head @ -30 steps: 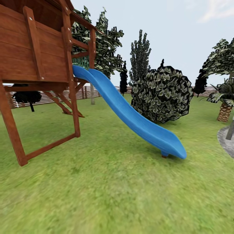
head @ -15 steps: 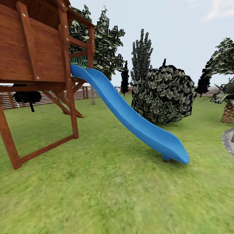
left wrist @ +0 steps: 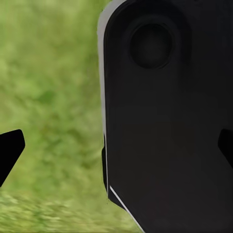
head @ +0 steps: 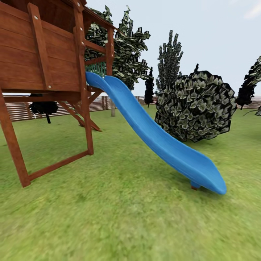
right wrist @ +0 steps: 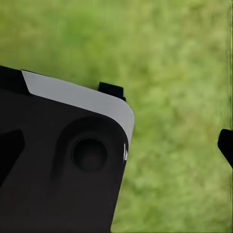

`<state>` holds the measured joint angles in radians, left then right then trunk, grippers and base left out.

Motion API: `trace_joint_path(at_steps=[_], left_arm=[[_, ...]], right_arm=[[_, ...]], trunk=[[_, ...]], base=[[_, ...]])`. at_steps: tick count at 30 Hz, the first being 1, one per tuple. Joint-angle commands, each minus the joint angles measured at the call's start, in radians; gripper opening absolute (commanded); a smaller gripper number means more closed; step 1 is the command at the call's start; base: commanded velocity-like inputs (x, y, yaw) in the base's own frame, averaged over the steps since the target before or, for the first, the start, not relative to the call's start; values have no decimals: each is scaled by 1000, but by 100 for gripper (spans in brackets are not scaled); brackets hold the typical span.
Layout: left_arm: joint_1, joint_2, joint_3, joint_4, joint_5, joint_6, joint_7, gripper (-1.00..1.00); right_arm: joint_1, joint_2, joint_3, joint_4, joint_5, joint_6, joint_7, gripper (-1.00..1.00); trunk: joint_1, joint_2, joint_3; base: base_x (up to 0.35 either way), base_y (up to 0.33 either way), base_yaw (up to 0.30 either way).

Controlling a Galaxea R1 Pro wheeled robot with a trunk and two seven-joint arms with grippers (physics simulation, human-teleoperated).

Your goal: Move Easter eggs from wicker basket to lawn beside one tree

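No eggs/basket visible; lawn (head: 130, 217), slide (head: 159, 141) ahead. Both grippers' fingers spread wide, empty. Rec: scan slowly w/ base to locate basket.

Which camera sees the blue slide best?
The head view: the whole blue slide shows there, running from the wooden play tower down onto the lawn. The two wrist views look at blurry grass and dark robot parts, nothing blue.

Wooden play tower (head: 40, 54), blue slide (head: 159, 139), round shrub (head: 197, 105)
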<state>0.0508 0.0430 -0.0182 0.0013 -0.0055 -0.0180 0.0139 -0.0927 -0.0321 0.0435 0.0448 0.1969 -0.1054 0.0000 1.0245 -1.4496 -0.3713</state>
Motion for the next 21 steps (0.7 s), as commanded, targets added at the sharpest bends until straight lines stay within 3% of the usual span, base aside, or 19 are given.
trace_joint_path(at_steps=[1, 21], left_arm=[[0, 0, -2, 0, -1, -2, 1, 100], [0, -1, -3, 0, -3, -2, 1, 100]], right_arm=[[-2, 0, 5, 4, 3, -7, 0, 100], [-2, 0, 5, 4, 3, -7, 0, 100]], trunk=[[1, 0, -1], [1, 0, -1]], base=[[292, -203, 10], [290, -204, 1]])
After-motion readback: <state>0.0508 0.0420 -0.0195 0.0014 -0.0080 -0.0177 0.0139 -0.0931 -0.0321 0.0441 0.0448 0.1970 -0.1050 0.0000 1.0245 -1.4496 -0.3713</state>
